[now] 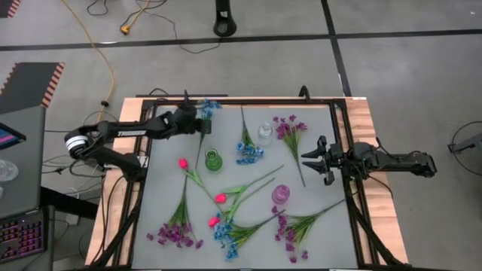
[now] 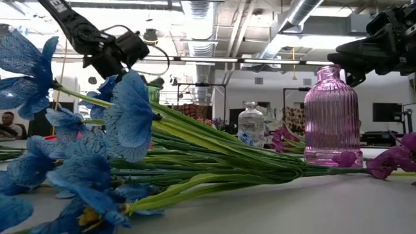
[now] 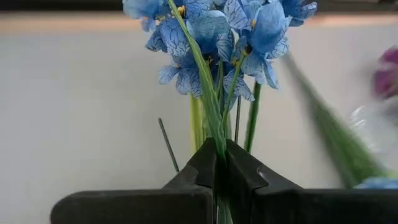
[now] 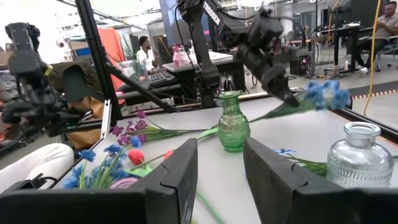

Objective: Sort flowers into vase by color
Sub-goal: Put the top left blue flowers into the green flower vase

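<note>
- Grey tabletop point(image 1: 166, 188), wooden side edges.
- Green vase point(image 1: 214, 160), clear vase point(image 1: 265, 134), pink vase point(image 1: 281, 195) standing mid-table.
- Blue, purple, pink flowers point(image 1: 233, 207) strewn, mostly near edge.

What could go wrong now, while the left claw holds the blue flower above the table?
1. The left claw pinches only the thin stem of the blue flower; it may slip or twist.
2. The long stem trails toward the green vase, whose neck is narrow; it may miss or tip the vase.
3. The right claw waits open near the purple flower.
</note>
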{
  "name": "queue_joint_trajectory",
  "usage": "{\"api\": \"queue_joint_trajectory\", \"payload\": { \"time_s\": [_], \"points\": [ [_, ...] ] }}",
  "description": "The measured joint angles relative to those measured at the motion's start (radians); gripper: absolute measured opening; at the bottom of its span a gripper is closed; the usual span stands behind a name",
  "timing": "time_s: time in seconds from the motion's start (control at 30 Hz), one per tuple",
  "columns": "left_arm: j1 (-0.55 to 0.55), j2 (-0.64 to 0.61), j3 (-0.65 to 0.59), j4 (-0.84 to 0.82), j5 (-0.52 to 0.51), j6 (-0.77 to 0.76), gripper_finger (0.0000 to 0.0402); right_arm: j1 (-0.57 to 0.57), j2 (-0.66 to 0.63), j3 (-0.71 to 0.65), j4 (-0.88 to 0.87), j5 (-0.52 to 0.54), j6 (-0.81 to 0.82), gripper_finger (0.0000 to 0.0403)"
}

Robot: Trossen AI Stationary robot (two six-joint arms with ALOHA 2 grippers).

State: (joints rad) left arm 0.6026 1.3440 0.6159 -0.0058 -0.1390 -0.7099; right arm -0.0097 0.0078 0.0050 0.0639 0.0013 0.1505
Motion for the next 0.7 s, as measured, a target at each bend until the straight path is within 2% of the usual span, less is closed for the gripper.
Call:
{"api": "queue_joint_trajectory", "payload": {
  "time_s": [0.2, 0.33, 0.53, 0.7],
  "points": [
    [0.013, -0.184, 0.000, 0.006, -0.008, 0.077, 0.0000, 0.000, 0.000, 0.000, 0.000, 0.000, 0.000, 0.0157],
    [-0.016, -0.318, 0.000, 0.021, -0.048, 0.153, 0.0000, 0.000, 0.000, 0.000, 0.000, 0.000, 0.000, 0.0157],
    [-0.101, -0.491, 0.000, 0.053, -0.057, 0.242, 0.0000, 0.000, 0.000, 0.000, 0.000, 0.000, 0.000, 0.0157],
    [-0.214, -0.557, 0.000, 0.153, -0.056, 0.322, 0.0000, 0.000, 0.000, 0.000, 0.000, 0.000, 0.000, 0.0157]
  ]
}}
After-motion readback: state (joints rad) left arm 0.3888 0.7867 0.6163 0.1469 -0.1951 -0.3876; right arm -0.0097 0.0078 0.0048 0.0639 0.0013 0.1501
